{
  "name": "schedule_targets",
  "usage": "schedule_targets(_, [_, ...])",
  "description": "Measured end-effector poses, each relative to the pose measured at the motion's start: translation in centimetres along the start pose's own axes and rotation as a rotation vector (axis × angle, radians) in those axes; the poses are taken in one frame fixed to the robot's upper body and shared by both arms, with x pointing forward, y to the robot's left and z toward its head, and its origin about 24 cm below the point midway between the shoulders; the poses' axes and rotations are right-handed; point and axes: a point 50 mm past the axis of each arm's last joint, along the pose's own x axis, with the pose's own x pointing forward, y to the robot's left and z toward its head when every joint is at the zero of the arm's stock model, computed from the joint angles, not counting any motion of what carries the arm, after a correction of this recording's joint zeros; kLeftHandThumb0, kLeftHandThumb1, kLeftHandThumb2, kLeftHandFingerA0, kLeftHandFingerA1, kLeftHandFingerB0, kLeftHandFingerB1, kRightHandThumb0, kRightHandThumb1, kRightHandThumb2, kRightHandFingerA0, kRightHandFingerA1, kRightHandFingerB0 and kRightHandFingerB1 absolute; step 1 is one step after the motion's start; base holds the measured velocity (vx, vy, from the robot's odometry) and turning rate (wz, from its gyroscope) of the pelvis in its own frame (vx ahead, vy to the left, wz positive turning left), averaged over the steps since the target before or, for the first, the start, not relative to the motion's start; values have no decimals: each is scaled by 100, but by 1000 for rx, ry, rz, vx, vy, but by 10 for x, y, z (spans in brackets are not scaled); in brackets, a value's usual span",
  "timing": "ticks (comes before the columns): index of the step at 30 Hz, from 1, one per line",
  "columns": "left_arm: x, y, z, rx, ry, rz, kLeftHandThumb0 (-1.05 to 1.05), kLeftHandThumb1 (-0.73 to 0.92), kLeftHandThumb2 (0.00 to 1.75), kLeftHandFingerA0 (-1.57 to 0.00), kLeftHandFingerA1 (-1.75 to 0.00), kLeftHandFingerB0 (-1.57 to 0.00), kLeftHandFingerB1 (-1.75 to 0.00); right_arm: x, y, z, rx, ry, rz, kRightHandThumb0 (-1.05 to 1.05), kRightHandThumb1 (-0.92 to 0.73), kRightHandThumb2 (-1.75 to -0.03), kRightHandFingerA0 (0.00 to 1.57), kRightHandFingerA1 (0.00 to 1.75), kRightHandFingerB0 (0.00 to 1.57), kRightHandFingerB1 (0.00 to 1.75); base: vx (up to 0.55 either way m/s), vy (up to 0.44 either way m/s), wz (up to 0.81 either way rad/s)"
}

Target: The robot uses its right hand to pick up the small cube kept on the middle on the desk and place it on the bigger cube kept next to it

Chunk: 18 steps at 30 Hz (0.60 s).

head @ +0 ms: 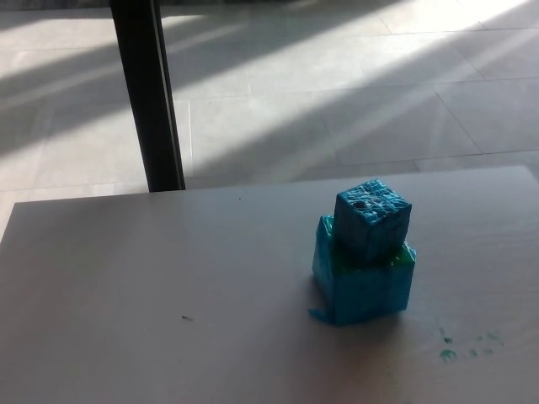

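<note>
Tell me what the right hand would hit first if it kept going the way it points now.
That cannot be told: neither hand shows in the head view. Only the small cube resting on the bigger cube on the desk is visible.

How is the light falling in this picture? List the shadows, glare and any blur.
Head view: bright sun stripes cross the floor behind, washed out near the top right; the desk lies in dimmer, even light; the small cube and the big cube throw a faint shadow to their left; the black post shows only as a dark shape; the picture is slightly soft throughout.
</note>
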Motion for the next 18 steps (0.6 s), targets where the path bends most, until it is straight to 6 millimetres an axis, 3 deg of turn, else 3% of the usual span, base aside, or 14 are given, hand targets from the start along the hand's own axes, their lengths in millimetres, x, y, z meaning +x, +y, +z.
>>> schedule_targets(2, [0, 0, 0, 2, 1, 0, -30, -21, 80, -86, -105, -111, -117, -1, 0, 3, -9, -11, 8, -73, -71, -61, 35, 97, 27, 64, 0, 0, 0])
schedule_targets(3, [0, 0, 0, 2, 1, 0, -30, -22, 79, -81, -102, -111, -117, -1, 0, 5, -12, -16, 10, -72, -71, -61, 39, 104, 29, 64, 0, 0, 0])
schedule_targets(5, [0, 0, 0, 3, 1, 0, -30, -22, 79, -81, -102, -112, -117, -2, 0, 8, -14, -24, 9, -70, -73, -62, 36, 98, 27, 62, 0, 0, 0])
schedule_targets(7, [0, 0, 0, 2, 2, 1, -30, -22, 79, -75, -100, -114, -119, -2, 0, 10, -14, -26, 6, -71, -73, -62, 41, 113, 31, 61, 0, 0, 0])
schedule_targets(8, [0, -1, 0, 2, 2, 1, -29, -25, 78, -81, -103, -111, -117, -2, 0, 11, -12, -27, 3, -72, -72, -62, 40, 109, 30, 64, 0, 0, 0])
schedule_targets(9, [0, -1, -1, -1, 1, 0, -29, -24, 78, -81, -103, -112, -117, -2, 0, 12, -14, -25, 0, -74, -54, -97, 52, 94, 31, 65, 0, 0, 0])
schedule_targets(10, [0, -1, -1, -7, -1, 0, -29, -24, 78, -81, -103, -112, -117, -3, -1, 12, -15, -23, -2, -74, -54, -97, 52, 94, 31, 65, 0, 0, 0])
schedule_targets(11, [0, -1, -1, -10, -2, 1, -29, -23, 79, -82, -103, -112, -117, -3, -1, 12, -16, -22, -6, -71, -55, -97, 50, 91, 31, 64, 0, 0, 0])
schedule_targets(12, [0, -1, 0, -13, -4, 1, -30, -22, 79, -78, -101, -112, -117, -4, -1, 13, -18, -21, -9, -70, -72, -62, 40, 110, 28, 64, 0, 0, 0])
schedule_targets(13, [0, -1, 0, -11, -4, 0, -30, -22, 79, -70, -98, -114, -118, -4, -1, 13, -17, -20, -10, -71, -72, -61, 39, 103, 29, 64, 0, 0, 0])
schedule_targets(18, [1, -2, -2, -3, 2, 1, -29, -23, 79, -73, -100, -114, -118, -4, 0, 12, -21, -6, -7, -69, -72, -61, 40, 102, 30, 61, 0, 0, 0])
